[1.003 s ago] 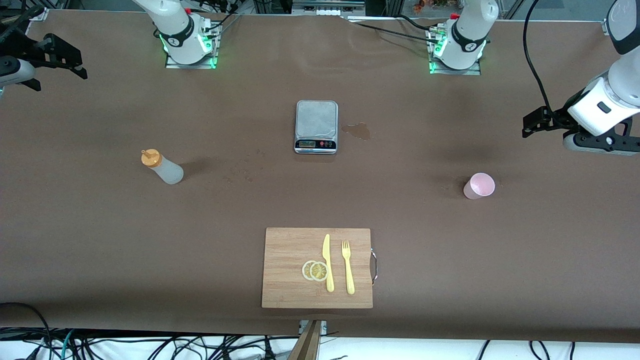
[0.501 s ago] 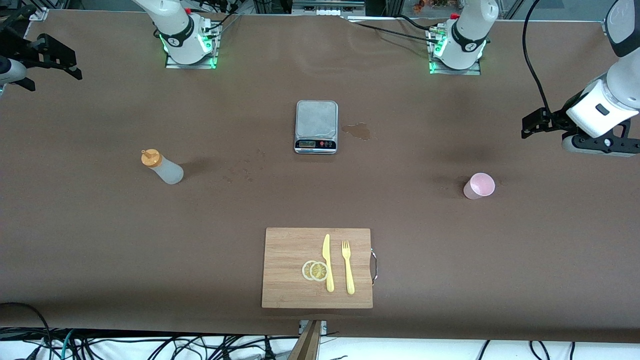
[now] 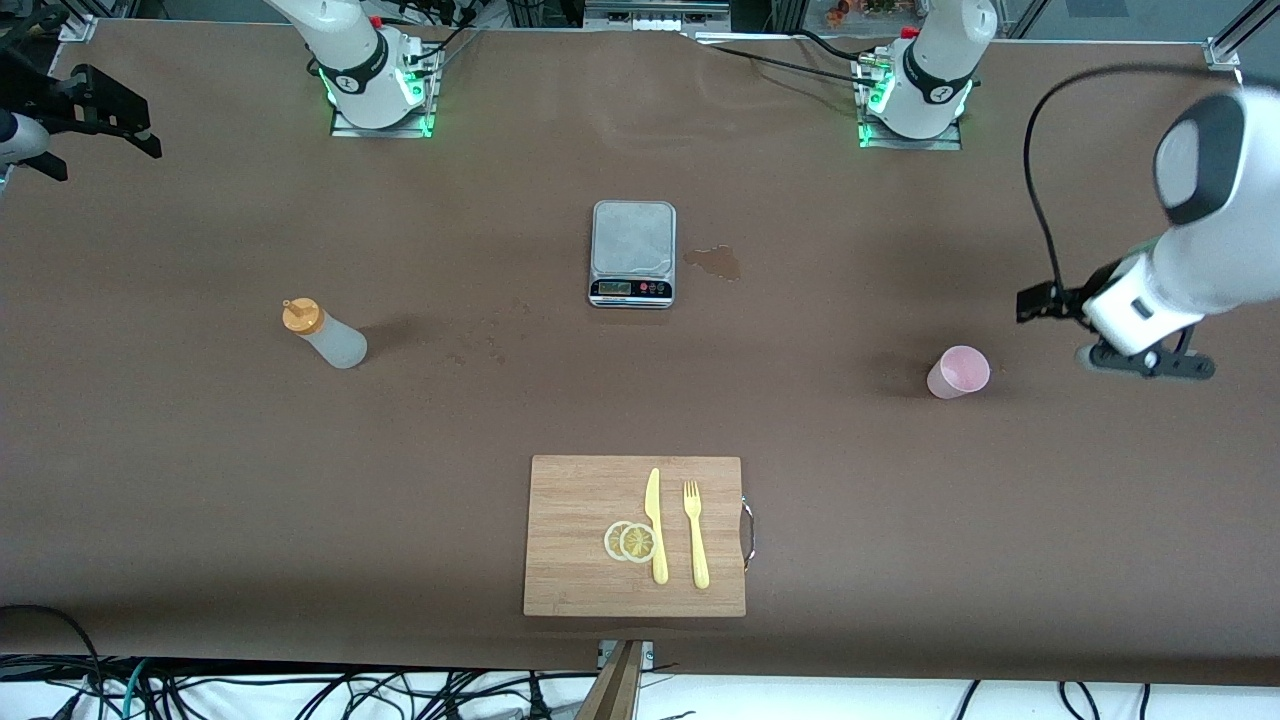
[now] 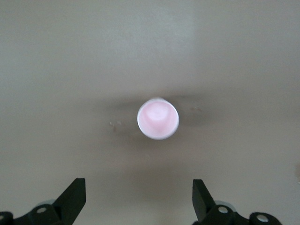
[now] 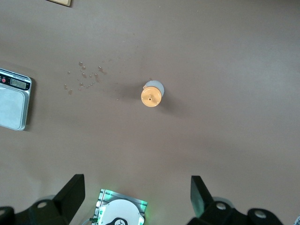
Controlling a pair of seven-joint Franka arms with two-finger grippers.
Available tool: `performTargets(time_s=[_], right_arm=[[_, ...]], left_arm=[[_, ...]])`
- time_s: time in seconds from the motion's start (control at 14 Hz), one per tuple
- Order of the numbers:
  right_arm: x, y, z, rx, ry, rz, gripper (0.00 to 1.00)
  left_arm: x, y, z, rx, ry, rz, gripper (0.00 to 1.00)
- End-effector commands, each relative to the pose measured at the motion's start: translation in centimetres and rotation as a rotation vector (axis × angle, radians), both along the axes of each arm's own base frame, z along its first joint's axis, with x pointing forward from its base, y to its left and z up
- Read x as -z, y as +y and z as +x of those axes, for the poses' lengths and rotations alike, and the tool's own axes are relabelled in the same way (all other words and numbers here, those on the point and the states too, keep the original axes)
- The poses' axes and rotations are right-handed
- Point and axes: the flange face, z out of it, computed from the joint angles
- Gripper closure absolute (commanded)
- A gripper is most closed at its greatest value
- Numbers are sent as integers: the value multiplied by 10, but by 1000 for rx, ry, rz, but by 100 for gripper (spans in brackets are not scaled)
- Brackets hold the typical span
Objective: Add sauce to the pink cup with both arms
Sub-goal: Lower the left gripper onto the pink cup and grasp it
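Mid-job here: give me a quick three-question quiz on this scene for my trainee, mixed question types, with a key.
1. True or false: the small pale pink plastic cup stands upright and neither gripper touches it.
2. Multiple choice: the frosted-white squeeze bottle with the orange cap stands: A) on the wooden cutting board; B) on the brown table toward the right arm's end; C) on the silver kitchen scale.
3. Fill in: the left gripper, over the table beside the cup, has its jaws ___.

Key: 1 true; 2 B; 3 open. The right gripper, up at its own end of the table, is open too.
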Motion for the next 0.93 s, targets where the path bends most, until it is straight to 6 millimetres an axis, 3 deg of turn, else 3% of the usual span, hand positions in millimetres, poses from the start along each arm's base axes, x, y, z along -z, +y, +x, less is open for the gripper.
performTargets(time_s=[0.0,0.21,0.36,0.43,0.64,0.86], right_arm=[[-9,5,-6,-22,-19,8,0],[-5,10,-4,-33,-11,10,0],[-5,12,-3,-34,-13,20,0],[-3,12,-2,-35,-14,27,0],[1,11,0,-31,-16,27,0],[3,8,1,-25,-14,27,0]], left_arm=[[51,10,19,122,19,4,0],[100,25,26,167,25,-14,1],[113,24,27,173,26,-16,23],[120,22,27,174,32,-20,28],[159,14,23,186,55,-32,31],[183,-1,23,211,71,-45,32]])
